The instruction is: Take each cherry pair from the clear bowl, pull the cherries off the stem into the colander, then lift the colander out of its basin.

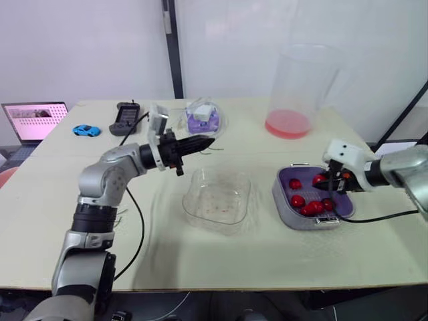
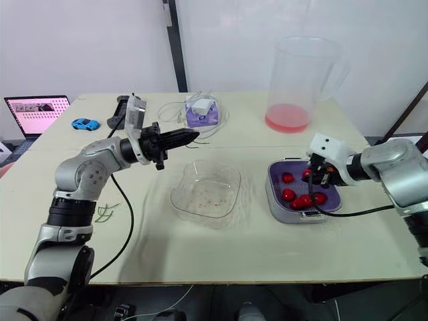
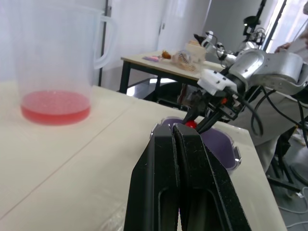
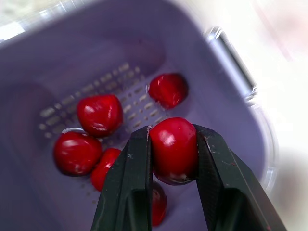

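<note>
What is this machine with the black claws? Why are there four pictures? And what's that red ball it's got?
It is a robot with two arms, and each arm ends in a two-fingered pincer. Two pictures come from cameras in its head, looking down at the table. The other two come from small cameras on its wrists, looking along the fingers. The right pincer is shut on a cherry, which is your red ball, and holds it over the purple colander, where more cherries lie. The left pincer is shut and held in the air near the clear bowl, which has no cherries in it. Also on the table are a big jug with pink liquid and a blue toy car.
</note>
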Robot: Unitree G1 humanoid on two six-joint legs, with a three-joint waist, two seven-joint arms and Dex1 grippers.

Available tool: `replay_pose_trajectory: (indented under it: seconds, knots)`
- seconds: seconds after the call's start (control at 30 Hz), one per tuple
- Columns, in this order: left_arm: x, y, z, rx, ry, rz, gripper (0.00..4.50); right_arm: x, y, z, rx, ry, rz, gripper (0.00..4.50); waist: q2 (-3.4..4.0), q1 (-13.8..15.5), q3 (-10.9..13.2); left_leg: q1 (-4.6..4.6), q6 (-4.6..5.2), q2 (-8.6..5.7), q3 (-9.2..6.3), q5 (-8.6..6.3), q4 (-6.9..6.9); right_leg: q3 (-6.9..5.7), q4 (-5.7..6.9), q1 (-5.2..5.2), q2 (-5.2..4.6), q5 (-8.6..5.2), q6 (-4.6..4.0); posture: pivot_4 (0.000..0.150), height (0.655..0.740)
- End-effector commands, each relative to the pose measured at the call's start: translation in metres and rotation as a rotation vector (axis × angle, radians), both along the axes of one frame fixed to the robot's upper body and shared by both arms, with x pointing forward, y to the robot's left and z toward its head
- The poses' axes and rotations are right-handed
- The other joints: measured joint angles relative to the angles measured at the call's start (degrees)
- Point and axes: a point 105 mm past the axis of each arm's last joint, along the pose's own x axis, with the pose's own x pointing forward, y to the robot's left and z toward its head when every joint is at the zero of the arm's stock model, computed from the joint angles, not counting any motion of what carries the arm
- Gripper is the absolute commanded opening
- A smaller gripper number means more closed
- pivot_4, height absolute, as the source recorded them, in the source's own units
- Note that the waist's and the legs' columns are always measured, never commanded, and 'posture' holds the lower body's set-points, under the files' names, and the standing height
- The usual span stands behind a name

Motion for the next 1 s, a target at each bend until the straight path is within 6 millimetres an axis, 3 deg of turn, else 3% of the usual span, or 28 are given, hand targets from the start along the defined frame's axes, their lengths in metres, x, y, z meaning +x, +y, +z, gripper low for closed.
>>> replay_pose_trajectory:
  seconds: [0.03,0.1,0.23,0.37,0.43,0.5,0.57,0.67,0.77,0.9,1.0]
  knots:
    - [-0.007,0.007,0.016,-0.019,-0.068,0.017,0.00,0.003,0.000,0.008,-0.023,-0.036,0.009,1.74,0.00,0.35,0.00,0.00,-0.01,0.00,0.00,0.00,0.00,0.00,0.00,0.00,0.00,0.00,0.00,0.150,0.7332]
    - [-0.007,0.008,0.016,-0.018,-0.067,0.022,0.00,0.003,0.001,0.011,-0.017,-0.036,0.013,2.42,0.00,0.70,0.00,0.00,-0.03,0.00,0.00,0.02,0.02,0.00,0.00,0.00,0.00,0.00,0.00,0.150,0.7332]
    - [-0.008,0.011,0.016,-0.015,-0.065,0.033,0.00,0.002,-0.003,0.032,-0.048,-0.079,0.021,4.40,0.00,0.73,0.00,-0.01,-0.03,-0.01,0.01,0.01,0.02,0.00,0.00,0.01,-0.03,0.00,0.00,0.150,0.7332]
    - [-0.008,0.018,0.017,-0.018,-0.060,0.067,0.00,-0.007,0.001,0.088,0.007,-0.181,0.057,4.46,0.06,0.68,0.04,-0.01,-0.03,-0.01,0.01,0.01,0.01,-0.01,0.00,0.00,-0.03,0.00,0.00,0.150,0.7332]
    - [-0.008,0.022,0.018,-0.022,-0.057,0.082,0.00,-0.012,0.011,0.104,0.061,-0.197,0.104,4.46,0.07,0.66,0.04,0.00,-0.02,-0.01,0.02,0.01,0.00,0.00,0.00,0.00,-0.02,0.00,0.00,0.150,0.7332]
    - [-0.009,0.034,0.018,-0.015,-0.049,0.124,0.00,-0.025,0.049,0.132,0.289,-0.212,0.271,4.46,0.06,0.28,0.05,0.01,-0.02,0.02,-0.04,0.01,-0.01,-0.04,0.00,0.01,0.02,0.00,0.00,0.150,0.7332]
    - [-0.011,0.043,0.017,-0.004,-0.043,0.158,0.00,-0.039,0.073,0.145,0.413,-0.185,0.396,4.46,0.07,-0.17,0.05,0.05,-0.01,0.04,0.00,0.01,-0.05,0.03,0.01,0.01,0.05,0.00,0.00,0.150,0.7332]
    - [-0.010,0.068,0.003,0.060,-0.006,0.264,0.00,-0.066,0.109,0.137,0.455,-0.070,0.596,4.46,0.07,-0.01,0.05,0.03,0.03,0.06,-0.08,-0.02,-0.06,-0.05,0.02,0.01,0.06,0.00,-0.01,0.150,0.7332]
    - [-0.013,0.085,-0.012,0.110,0.037,0.339,0.00,-0.082,0.128,0.132,0.460,-0.023,0.696,4.46,0.09,0.54,0.06,0.00,0.09,0.04,-0.06,-0.05,-0.03,-0.04,0.01,0.01,0.00,0.00,-0.01,0.150,0.7332]
    - [-0.028,0.143,-0.059,0.181,0.184,0.564,0.00,-0.085,0.161,0.124,0.503,-0.006,0.789,4.46,0.07,0.42,0.05,0.03,0.08,0.05,-0.04,-0.05,-0.03,-0.03,0.02,0.00,0.00,0.00,-0.01,0.150,0.7332]
    - [-0.042,0.170,-0.081,0.155,0.282,0.667,0.00,-0.082,0.166,0.114,0.487,0.010,0.792,4.46,0.07,0.83,0.06,-0.02,0.09,0.07,-0.06,-0.05,-0.10,-0.04,0.05,-0.09,0.02,-0.01,-0.03,0.150,0.7332]
